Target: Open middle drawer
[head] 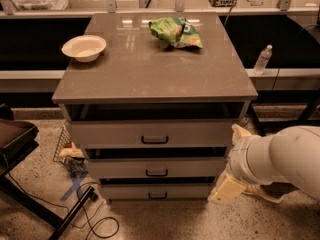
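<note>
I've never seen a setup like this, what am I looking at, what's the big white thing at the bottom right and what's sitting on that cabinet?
There is one picture, taken by a camera looking down at the front of a grey cabinet. The big white shape at lower right is a robot's arm. The pale piece at its end is its gripper, the part that grabs things. It hangs low beside the cabinet's right edge, near the floor, touching no handle, and it seems to hold nothing. The cabinet has three drawers. The job concerns the middle drawer, with a small dark handle at its centre. On top lie a white bowl and a crumpled green snack bag. A water bottle stands on a ledge behind, to the right.
</note>
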